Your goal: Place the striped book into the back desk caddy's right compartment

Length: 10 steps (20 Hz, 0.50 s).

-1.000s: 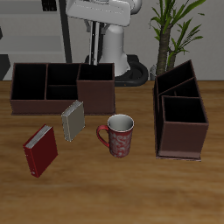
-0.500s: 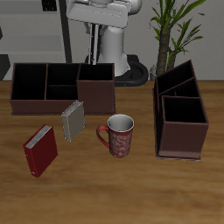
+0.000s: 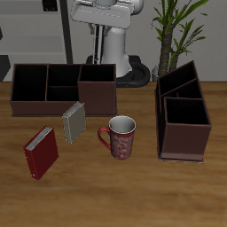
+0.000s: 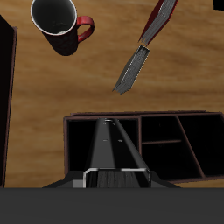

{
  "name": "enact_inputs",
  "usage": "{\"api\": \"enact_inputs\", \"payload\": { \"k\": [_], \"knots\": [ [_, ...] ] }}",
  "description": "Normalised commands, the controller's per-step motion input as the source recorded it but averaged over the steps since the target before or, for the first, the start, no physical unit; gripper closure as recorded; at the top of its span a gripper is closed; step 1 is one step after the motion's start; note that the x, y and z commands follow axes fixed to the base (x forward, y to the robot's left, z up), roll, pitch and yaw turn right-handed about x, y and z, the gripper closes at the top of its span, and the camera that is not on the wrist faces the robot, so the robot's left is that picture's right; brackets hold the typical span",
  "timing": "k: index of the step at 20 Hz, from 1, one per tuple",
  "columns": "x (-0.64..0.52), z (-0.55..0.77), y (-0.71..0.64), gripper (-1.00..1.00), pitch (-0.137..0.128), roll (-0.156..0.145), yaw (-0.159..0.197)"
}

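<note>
Hanging high over the back desk caddy [image 3: 62, 89], the gripper [image 4: 116, 178] holds the striped book between its fingers. Below and ahead of it a grey book stands upright on the table [image 3: 133, 191], just before the right compartment [image 3: 97, 87], with the red book [image 3: 41, 152] and mug [image 3: 120, 136] nearby.

I have two cameras. One sits high up in front of the table [image 3: 133, 191] and looks down and back toward 12 o'clock, far enough to show the whole top. The other rides on the arm and looks almost straight down from above the back desk caddy [image 3: 62, 89], much nearer. It is turned halfway round, so 12 there is 6 in the first. Both show that caddy [image 4: 131, 144], the mug [image 3: 120, 137] [image 4: 57, 22], the striped book [image 3: 74, 121] [image 4: 131, 70] and the red book [image 3: 40, 152] [image 4: 159, 19].
</note>
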Motion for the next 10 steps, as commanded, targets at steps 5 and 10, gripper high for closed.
{"api": "enact_inputs", "payload": {
  "k": [5,10],
  "knots": [
    [-0.16,-0.23,0.10,1.00,0.027,0.018,0.030],
    [0.02,-0.12,-0.05,1.00,0.021,-0.012,-0.004]
  ]
}}
